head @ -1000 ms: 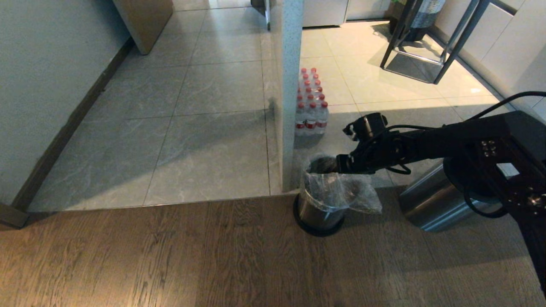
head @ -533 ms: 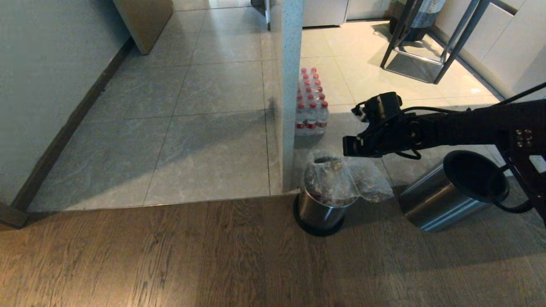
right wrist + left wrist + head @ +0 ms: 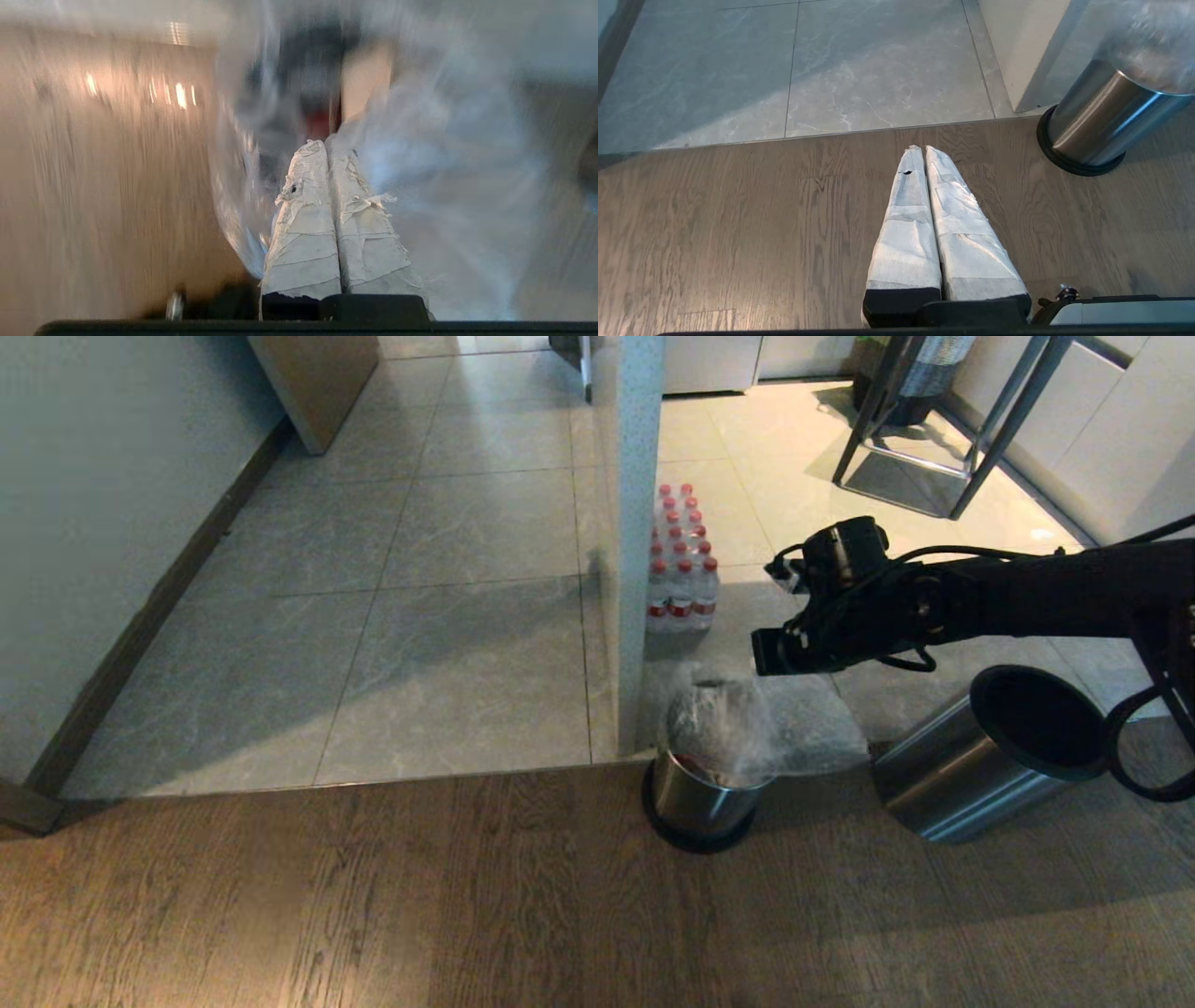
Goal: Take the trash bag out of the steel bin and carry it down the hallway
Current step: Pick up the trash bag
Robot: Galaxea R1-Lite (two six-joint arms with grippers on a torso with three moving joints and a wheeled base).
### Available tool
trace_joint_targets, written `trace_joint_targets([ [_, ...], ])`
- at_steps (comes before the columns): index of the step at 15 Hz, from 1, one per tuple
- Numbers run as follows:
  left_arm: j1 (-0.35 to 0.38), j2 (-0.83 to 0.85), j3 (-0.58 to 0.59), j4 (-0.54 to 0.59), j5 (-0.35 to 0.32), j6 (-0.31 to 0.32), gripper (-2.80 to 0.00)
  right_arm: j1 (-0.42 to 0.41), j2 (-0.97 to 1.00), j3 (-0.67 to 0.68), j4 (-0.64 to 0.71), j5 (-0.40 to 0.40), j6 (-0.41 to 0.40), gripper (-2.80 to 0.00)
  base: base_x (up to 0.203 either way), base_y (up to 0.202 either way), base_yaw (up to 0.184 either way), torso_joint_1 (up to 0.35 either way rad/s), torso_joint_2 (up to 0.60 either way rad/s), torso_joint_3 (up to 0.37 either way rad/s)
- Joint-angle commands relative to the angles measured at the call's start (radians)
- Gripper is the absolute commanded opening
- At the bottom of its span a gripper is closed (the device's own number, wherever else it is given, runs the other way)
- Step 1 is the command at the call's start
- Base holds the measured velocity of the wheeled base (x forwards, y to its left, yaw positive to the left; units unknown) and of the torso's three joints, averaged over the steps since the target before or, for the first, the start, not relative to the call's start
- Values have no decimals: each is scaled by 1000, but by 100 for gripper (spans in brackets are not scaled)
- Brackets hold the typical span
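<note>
step: lifting the liner out | right gripper (image 3: 761, 653): fingers pinched on the trash bag (image 3: 724, 723) above the steel bin (image 3: 698, 798) (bag half out) | advice: pull straight up, slowly | left gripper (image 3: 923, 151): fingers together, empty, parked

Wood-plank floor (image 3: 373, 896) meets grey tiled hallway (image 3: 448, 644) | steel bin (image 3: 700, 798) stands at the seam, below the right end effector (image 3: 761, 653) | a second steel can (image 3: 943, 784) stands upright, beneath that arm | bottle pack (image 3: 680, 569) on tiles beyond the end effector
</note>
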Motion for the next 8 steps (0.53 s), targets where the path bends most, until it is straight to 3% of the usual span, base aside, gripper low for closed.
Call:
trace_joint_targets([
  [1, 0, 0, 0, 0, 0, 0, -280, 24, 18, 33, 58, 1, 5, -280, 0, 0, 0, 0, 0, 0],
  [6, 0, 0, 0, 0, 0, 0, -280, 33, 90, 24, 69, 1, 7, -280, 0, 0, 0, 0, 0, 0],
  [7, 0, 0, 0, 0, 0, 0, -280, 33, 94, 21, 66, 0, 12, -251, 0, 0, 0, 0, 0, 0],
  [8, 0, -1, 0, 0, 0, 0, -280, 32, 96, 22, 57, -3, 13, 0, 0, 0, 0, 0, 0, 0],
])
